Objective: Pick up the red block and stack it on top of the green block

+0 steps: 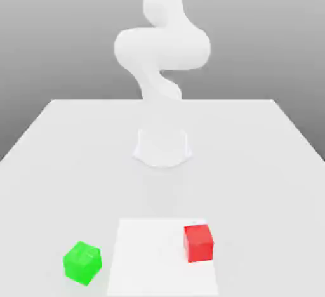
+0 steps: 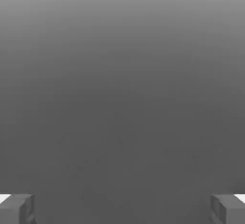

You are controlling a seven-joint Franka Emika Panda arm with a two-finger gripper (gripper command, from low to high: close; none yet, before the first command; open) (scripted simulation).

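- Claw (image 2: 122, 209) standing wide open in hand view, holding nothing.
- Red block (image 1: 198, 244) sitting on the white patch (image 1: 162, 257), near its edge at the exterior view's right; probably light, stiff, not fragile; slip unknown. Best hold: opposite side faces, mid-height.
- Green block (image 1: 82, 263) waiting beside the patch, exterior view's left.

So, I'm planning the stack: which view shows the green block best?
The exterior view: the green block sits there in plain sight beside the pale square. The hand view offers only a grey expanse, no green block.
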